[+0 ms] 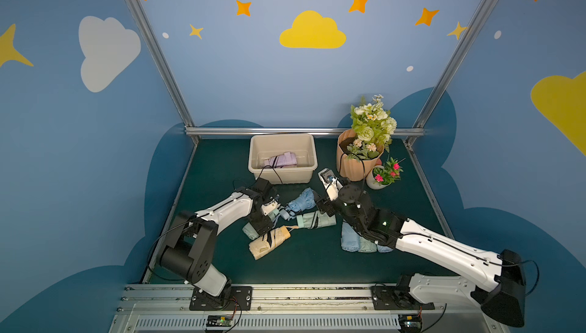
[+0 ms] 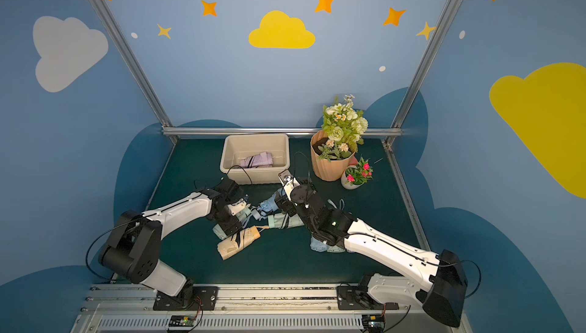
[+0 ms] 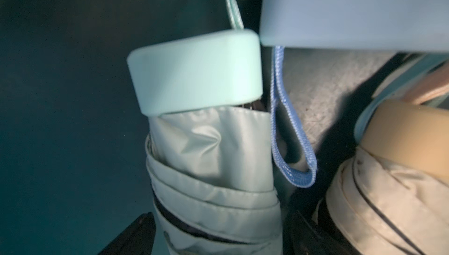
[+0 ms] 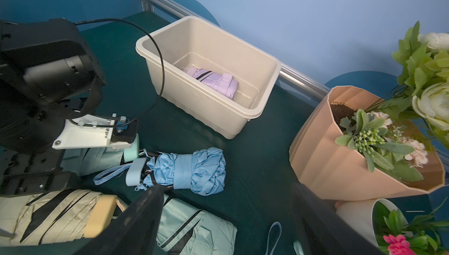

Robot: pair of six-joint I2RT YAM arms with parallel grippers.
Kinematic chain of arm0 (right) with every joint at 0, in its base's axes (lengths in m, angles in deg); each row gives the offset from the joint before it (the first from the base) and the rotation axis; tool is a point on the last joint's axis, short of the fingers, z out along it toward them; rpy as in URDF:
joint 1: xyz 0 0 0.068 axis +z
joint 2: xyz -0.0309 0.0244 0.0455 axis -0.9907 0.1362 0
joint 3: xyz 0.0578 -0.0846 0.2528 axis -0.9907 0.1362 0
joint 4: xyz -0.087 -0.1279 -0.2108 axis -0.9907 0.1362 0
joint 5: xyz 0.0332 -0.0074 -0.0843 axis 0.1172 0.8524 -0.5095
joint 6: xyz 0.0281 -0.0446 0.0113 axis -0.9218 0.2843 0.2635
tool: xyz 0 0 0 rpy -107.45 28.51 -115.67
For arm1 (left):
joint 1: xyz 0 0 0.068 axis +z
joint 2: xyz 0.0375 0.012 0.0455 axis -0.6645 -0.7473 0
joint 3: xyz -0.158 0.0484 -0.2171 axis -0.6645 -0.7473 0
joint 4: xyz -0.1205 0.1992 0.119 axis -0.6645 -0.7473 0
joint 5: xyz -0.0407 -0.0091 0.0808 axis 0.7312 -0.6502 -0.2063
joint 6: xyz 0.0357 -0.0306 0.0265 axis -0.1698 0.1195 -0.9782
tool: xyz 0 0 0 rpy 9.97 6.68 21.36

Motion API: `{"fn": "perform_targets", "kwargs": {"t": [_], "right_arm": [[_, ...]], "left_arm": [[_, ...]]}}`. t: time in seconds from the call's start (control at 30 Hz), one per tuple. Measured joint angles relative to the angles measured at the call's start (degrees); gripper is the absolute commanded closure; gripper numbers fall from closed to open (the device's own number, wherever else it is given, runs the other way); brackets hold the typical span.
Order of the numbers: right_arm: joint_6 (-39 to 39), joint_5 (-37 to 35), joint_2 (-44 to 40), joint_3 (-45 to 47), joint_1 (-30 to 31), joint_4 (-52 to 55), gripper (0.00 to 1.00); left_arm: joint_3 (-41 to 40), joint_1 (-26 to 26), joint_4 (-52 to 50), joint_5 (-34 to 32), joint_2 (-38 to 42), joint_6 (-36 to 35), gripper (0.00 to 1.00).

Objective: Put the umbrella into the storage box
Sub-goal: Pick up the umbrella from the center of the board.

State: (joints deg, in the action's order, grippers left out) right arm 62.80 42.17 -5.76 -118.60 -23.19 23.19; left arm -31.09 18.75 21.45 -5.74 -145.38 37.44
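Note:
The beige storage box (image 1: 282, 176) (image 2: 253, 176) (image 4: 206, 110) stands at the back of the table with a lilac folded umbrella (image 1: 282, 160) (image 4: 213, 79) lying inside it. My left gripper (image 1: 261, 225) (image 3: 218, 236) reaches down over a mint-green folded umbrella (image 3: 213, 159) (image 1: 250, 232) on the mat. Its jaws stand open on either side of the fabric, a thin gap showing at one finger. My right gripper (image 1: 323, 206) (image 4: 226, 193) hovers open with nothing between its fingers, beside a blue umbrella (image 1: 301, 203) (image 4: 192, 171) and above a second mint umbrella (image 1: 318, 220) (image 4: 194, 229).
A beige umbrella (image 1: 269, 242) (image 3: 388, 205) lies against the left gripper. More folded umbrellas (image 1: 355, 239) lie under the right arm. A ribbed peach flower pot (image 1: 352, 163) (image 4: 340, 159) and a small white pot (image 1: 377, 180) stand right of the box.

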Motion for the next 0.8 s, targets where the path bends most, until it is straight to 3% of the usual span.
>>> {"fn": "perform_targets", "kwargs": {"t": [0.8], "right_arm": [[-1.0,-0.6,-0.8,1.9,0.0,0.6,0.13]], "left_arm": [[-1.4,-0.3,0.8,-1.6,-0.1,0.6,0.38]]}}
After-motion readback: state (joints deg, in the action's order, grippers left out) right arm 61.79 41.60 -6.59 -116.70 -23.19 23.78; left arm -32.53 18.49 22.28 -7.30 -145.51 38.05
